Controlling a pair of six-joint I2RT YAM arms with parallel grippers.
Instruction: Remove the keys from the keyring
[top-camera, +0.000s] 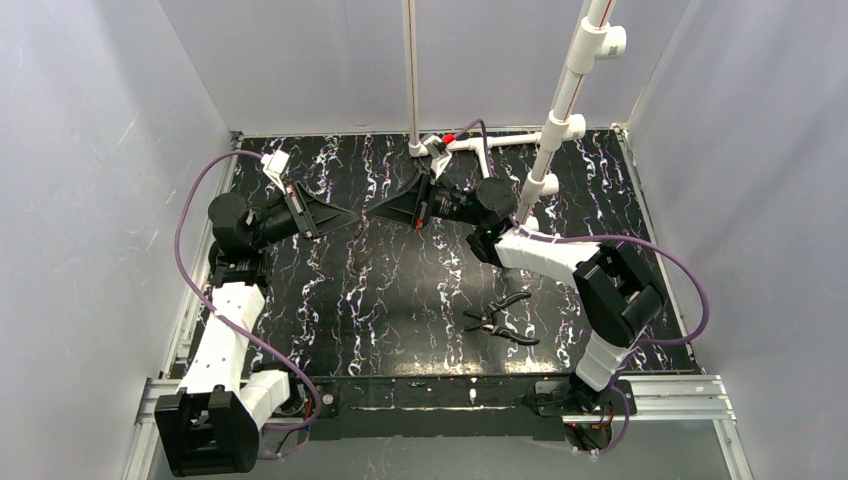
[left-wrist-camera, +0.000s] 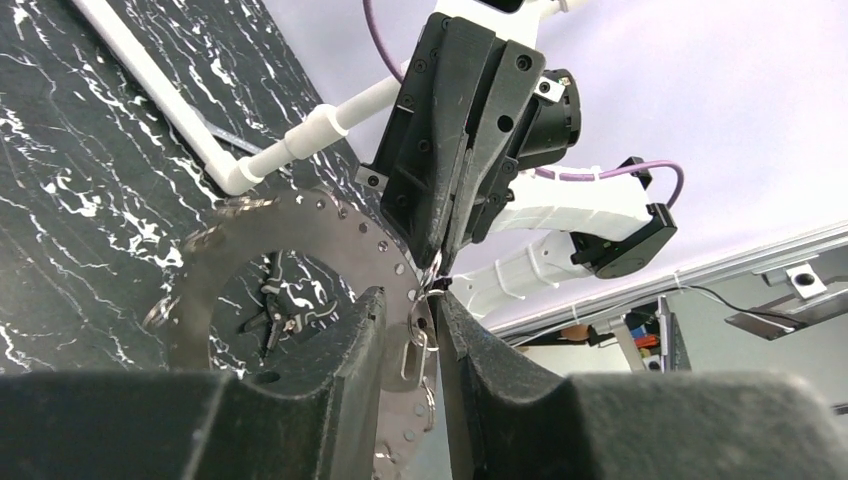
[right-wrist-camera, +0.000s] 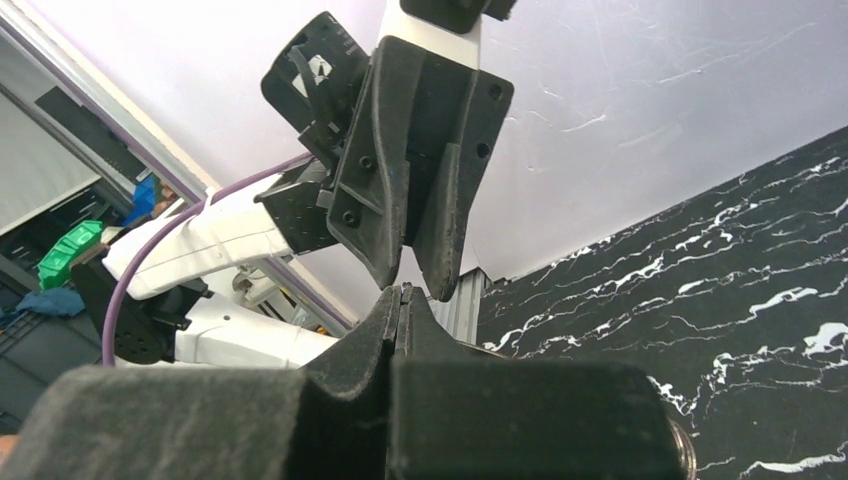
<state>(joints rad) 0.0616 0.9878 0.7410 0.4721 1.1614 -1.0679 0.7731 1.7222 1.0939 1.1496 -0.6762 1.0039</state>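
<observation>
1. Seen from above, the left gripper and the right gripper, both black, meet tip to tip over the black, white-veined marble-pattern table. What sits between them is too small to make out from this height. A pair of black-handled pliers lies on the table well apart from them, nearer the right arm.

2. Only the left wrist camera shows the keyring, a silvery-grey flat metal circle with a wide band dotted with small holes and a hollow centre. It faces that camera, and the pliers show through its hollow.

3. The right-hand rim of the keyring runs down into the gap between the left gripper's fingers. The rest of the circle spreads leftward beyond the left finger. A small silvery key hangs in that same gap, just beside the rim.

4. The left gripper's fingers stand narrowly apart. Whether they press on the key or the rim cannot be told.

5. The right wrist camera shows next to nothing of the keyring, but it shows the right gripper's fingers pressed flush together. In the left wrist view their tip comes down to the keyring's rim, at a thin silvery wire loop just above the key.
</observation>
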